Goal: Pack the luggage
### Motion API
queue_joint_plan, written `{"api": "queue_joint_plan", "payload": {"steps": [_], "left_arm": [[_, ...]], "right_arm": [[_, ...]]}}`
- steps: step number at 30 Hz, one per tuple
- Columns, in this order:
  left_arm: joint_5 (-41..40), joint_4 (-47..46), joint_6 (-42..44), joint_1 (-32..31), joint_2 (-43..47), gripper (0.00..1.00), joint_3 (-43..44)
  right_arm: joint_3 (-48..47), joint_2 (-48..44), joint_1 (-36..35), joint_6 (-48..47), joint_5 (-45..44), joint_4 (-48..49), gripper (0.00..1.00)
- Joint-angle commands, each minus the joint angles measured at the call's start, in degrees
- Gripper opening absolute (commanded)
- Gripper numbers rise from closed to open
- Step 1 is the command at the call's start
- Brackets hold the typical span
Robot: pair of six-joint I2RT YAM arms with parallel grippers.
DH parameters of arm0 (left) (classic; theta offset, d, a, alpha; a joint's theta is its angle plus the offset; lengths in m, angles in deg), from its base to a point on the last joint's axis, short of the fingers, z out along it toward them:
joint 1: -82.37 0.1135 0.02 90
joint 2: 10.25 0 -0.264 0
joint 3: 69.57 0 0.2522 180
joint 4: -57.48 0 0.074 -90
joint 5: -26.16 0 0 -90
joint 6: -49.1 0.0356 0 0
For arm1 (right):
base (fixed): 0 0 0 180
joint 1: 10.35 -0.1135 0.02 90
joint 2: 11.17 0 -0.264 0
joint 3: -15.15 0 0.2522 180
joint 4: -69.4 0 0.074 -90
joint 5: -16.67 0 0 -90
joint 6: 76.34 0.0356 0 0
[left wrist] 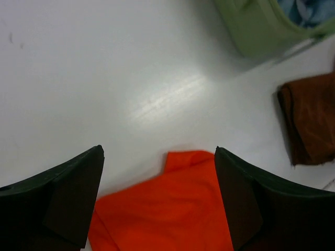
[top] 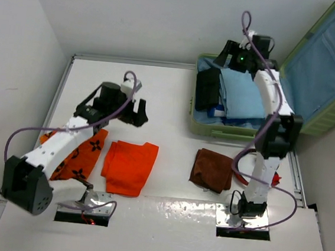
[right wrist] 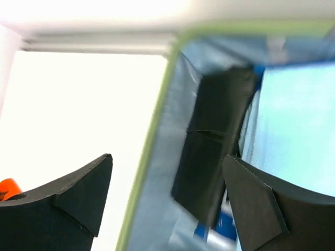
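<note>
Near the left edge of the bench [top: 158, 95], a flowered cloth [top: 84, 153] in orange with dark blooms, lying flat and partly hidden under the left arm [top: 55, 147]. Just beside it to the right, a plain orange cloth [top: 129, 166], folded and flat, close to the near edge. Further right, well apart from that, a folded brown cloth [top: 212, 169].

At the far right corner, the luggage [top: 214, 130], open, its base flat on the bench and its lid [top: 324, 69] tilted back to the right, pale blue lining showing. Inside the base, from left: a black bundle [top: 207, 89] against the left wall, then a folded light blue cloth [top: 242, 94] filling the middle. At the near wall between them, a small blue-and-white thing [top: 217, 113], too small to identify.

Left arm reaching from the near left corner toward the bench's middle, wrist angled down. Left end effector [top: 131, 114] hovering beyond the orange cloth's far edge, jaws spread wide, gripping nothing; in the wrist view only that cloth's edge and bare bench between the fingers [left wrist: 68, 198].

Right arm [top: 264, 164] rising from the near right edge and stretched over the luggage to its far side. Right end effector [top: 246, 47] held above the base, jaws likewise spread wide and holding nothing; in the wrist view the green rim and the black bundle below the gap.
</note>
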Motion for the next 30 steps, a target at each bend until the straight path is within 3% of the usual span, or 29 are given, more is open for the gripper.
{"api": "queue_joint_plan", "payload": {"steps": [1,4,6,8,9,11,14,18,22,30], "left_arm": [[-10.2,7.1,-0.5,-5.1,8.0,0.88,-5.0],[-11.6,8.4,1.4,-7.1,11.4,0.89,-8.5],[-9.8,9.8,7.5,-7.9,11.4,0.82,-8.5],[-6.9,13.9,13.9,-8.6,5.7,0.72,-6.8],[-4.3,16.2,22.3,-9.4,3.2,0.72,-3.7],[-3.7,21.2,31.2,-9.4,-2.3,0.74,-0.8],[-2.4,21.9,39.9,-6.7,-4.7,0.81,-0.1],[0.3,22.8,53.5,-6.2,-7.2,0.84,-1.5],[5.1,20.7,57.3,-5.7,-11.5,0.82,-4.1],[11.0,14.5,58.8,-4.1,-18.4,0.55,-5.9]], "right_arm": [[3.9,-16.2,-0.3,-6.1,-0.8,0.3,0.84],[17.3,-25.9,-1.8,-8.3,4.4,-4.1,0.81],[22.8,-33.9,-4.3,-9.4,7.5,-6.1,0.79],[33.6,-41.9,-6.6,-10.5,9.6,-7.1,0.77],[35.8,-43.6,-7.9,-11.0,10.6,-7.5,0.77],[43.0,-49.1,-10.8,-13.6,12.8,-10.1,0.77],[48.4,-53.9,-12.7,-16.1,13.8,-13.2,0.79],[55.7,-57.4,-12.9,-16.0,14.1,-13.3,0.79],[58.4,-58.6,-13.2,-15.8,14.3,-14.2,0.8],[63.0,-57.9,-13.5,-8.8,15.6,-6.4,0.83]]}}
